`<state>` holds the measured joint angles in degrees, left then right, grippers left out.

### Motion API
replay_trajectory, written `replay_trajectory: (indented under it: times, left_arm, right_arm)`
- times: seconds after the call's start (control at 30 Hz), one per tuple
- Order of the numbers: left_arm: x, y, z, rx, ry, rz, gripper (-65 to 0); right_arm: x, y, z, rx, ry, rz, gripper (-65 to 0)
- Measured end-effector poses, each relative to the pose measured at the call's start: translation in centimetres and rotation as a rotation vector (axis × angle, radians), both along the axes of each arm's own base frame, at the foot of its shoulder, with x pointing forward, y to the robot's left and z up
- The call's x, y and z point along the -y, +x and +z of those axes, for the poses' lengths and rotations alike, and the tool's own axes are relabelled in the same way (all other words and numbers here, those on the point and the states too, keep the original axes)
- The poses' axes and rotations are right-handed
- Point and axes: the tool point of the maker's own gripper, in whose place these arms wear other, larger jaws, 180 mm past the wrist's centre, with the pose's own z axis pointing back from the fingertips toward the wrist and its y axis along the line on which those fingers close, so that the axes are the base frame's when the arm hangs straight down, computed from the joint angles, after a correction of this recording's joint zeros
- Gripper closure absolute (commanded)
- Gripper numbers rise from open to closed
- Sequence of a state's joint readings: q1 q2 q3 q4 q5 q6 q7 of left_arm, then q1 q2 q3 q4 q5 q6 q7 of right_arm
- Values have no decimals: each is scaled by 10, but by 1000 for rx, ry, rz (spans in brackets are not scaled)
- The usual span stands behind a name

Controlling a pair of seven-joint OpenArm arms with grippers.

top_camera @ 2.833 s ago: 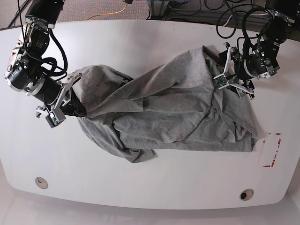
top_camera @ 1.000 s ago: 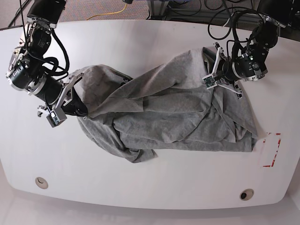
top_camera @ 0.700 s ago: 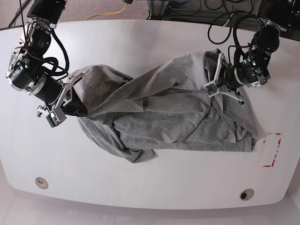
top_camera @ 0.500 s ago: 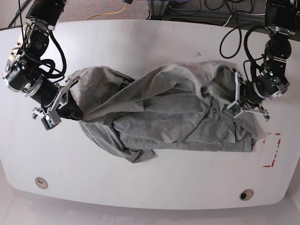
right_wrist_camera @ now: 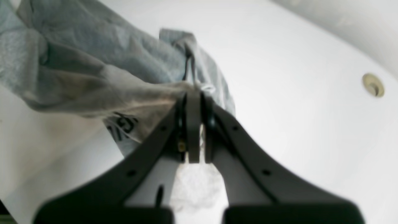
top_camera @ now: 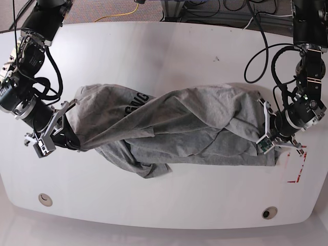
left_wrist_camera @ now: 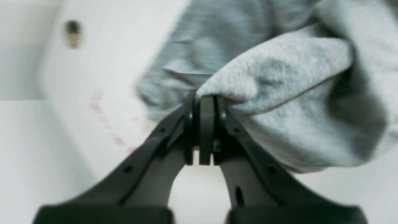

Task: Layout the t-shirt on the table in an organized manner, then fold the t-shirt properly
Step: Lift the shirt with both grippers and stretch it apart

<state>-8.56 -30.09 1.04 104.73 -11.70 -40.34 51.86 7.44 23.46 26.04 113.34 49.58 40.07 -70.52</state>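
Base view: grey t-shirt (top_camera: 174,128) stretched, twisted, wrinkled; lettering partly visible.

The t-shirt (top_camera: 174,128) lettering (top_camera: 134,104) is largely folded under and unreadable. Both wrist views are blurred; the red mark (left_wrist_camera: 105,119) at 9 o'clock is indistinct.

we see the t-shirt (top_camera: 179,123) as soft heather-grey cloth, matt and slightly fuzzy, creased all over, with flat black printed letters. the table (top_camera: 169,56) under it looks like smooth glossy white laminate with faint reflections. the fingers (left_wrist_camera: 205,130) of both grippers look like matt black plastic.
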Motion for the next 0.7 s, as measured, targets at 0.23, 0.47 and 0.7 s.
replay_trajectory:
  times: [0.23, 0.47, 0.7]
  left_arm:
    - [8, 24, 48, 132, -5, -24, 0]
    - [7, 49, 101, 264, 6, -20, 0]
    - [-1, 69, 166, 423, -16, 3, 0]
  right_arm:
    - [7, 17, 12, 24, 17, -16, 0]
    - [26, 42, 41, 78, 0, -33, 0]
    - [37, 74, 72, 108, -9, -30, 0]
